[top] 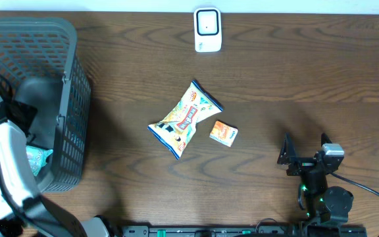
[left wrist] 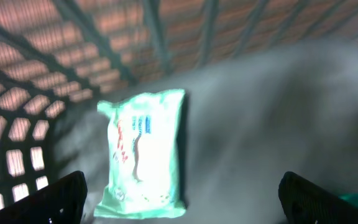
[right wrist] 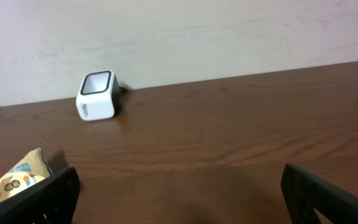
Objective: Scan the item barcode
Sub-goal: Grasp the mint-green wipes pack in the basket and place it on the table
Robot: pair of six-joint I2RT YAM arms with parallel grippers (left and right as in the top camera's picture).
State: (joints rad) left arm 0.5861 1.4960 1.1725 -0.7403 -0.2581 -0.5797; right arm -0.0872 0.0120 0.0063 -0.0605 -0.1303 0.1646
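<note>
Brown tabletop (top: 308, 79) overhead, snack bag (top: 185, 119) and orange packet (top: 224, 133) on the arms' side of the white scanner (top: 208, 29), grey basket (top: 68, 99) far left of it; left wrist, left gripper (left wrist: 188, 196) spread wide above a mint packet (left wrist: 145, 152); right wrist, right gripper (right wrist: 179, 186) equally wide, facing the scanner.

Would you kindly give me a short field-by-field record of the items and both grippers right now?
scanner: white scanner, upright at the table's far edge
mid-table: snack bag lying flat, small orange packet close beside it
basket: grey basket on the robot's left, mint-green packet inside
left arm: left gripper open, inside the basket over the mint-green packet, holding nothing
right arm: right gripper open, empty, at the near right
scan: not yet begun
</note>
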